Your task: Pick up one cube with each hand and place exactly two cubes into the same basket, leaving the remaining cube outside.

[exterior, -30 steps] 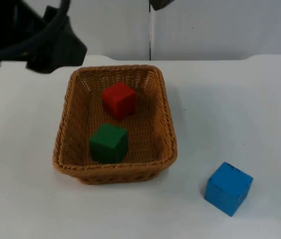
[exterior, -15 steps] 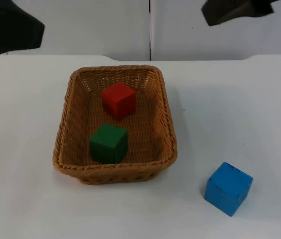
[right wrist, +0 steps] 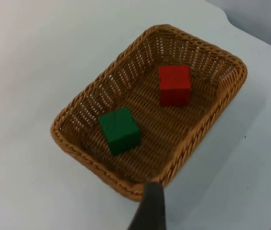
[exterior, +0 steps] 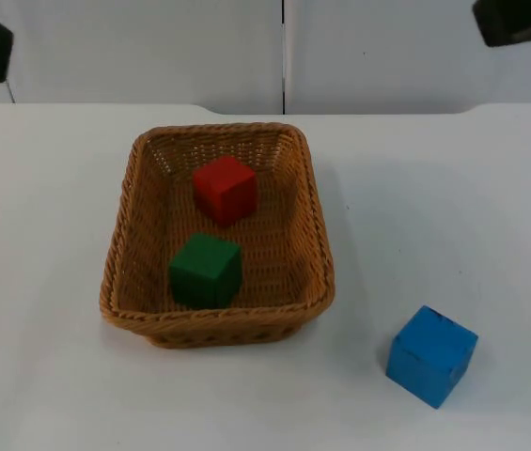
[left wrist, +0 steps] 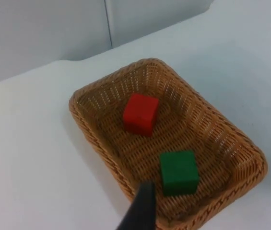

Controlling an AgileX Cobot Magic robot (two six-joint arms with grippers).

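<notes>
A white table top ends at a grey partition wall with a vertical seam.

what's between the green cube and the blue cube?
In the top view, the basket wall: the green cube sits inside it, the blue cube outside on the table, then bare table top.

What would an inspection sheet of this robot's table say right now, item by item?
Surface: white table.
Job's things: red cube and green cube apart inside the wicker basket; blue cube outside on the table.
Clutter: nothing seen.
Grippers: left gripper and right gripper both raised high, off to either side of the basket, holding nothing.
Cables: nothing seen.
Surroundings: grey partition wall behind the table.
</notes>
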